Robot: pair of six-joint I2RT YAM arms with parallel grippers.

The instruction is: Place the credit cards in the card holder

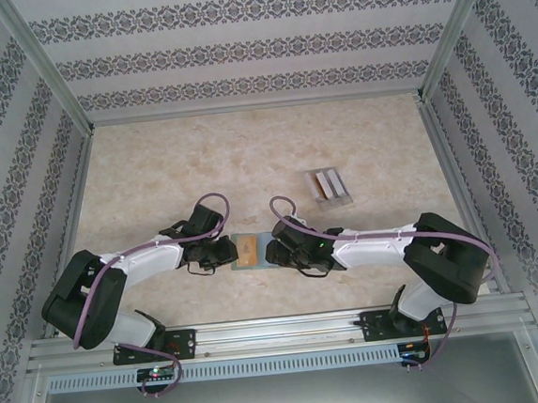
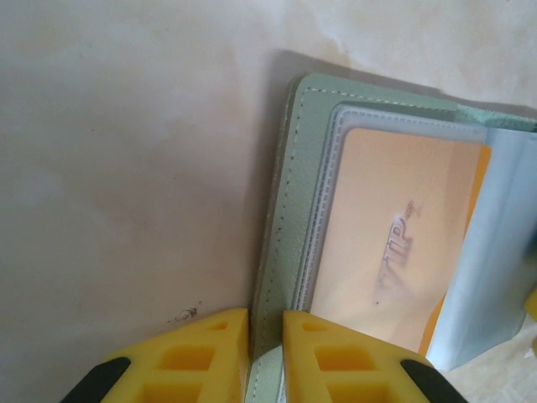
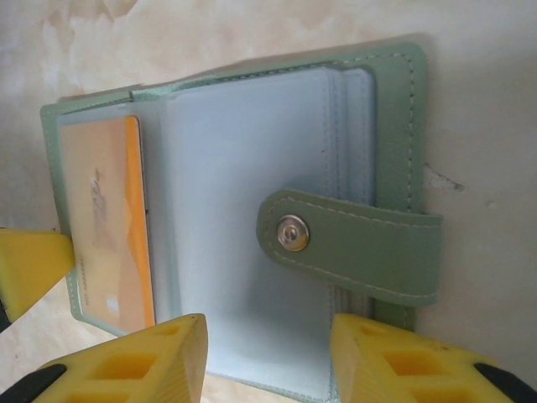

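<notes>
The card holder (image 1: pixel 259 262) lies open on the table between both grippers, sage green with pale blue pockets (image 3: pixel 243 193) and a tab with a metal snap (image 3: pixel 293 233). A tan-orange credit card (image 2: pixel 394 252) sits in its left pocket, also seen in the right wrist view (image 3: pixel 105 243). My left gripper (image 2: pixel 267 344) is shut on the holder's green left edge (image 2: pixel 281 252). My right gripper (image 3: pixel 268 353) hovers open over the near edge of the right-hand pocket leaf, its fingers (image 3: pixel 394 357) well apart.
A clear slotted rack (image 1: pixel 328 185) stands on the table behind and to the right of the holder, with a brownish card and pale cards in it. Patterned walls and metal rails enclose the marbled table (image 1: pixel 153 174).
</notes>
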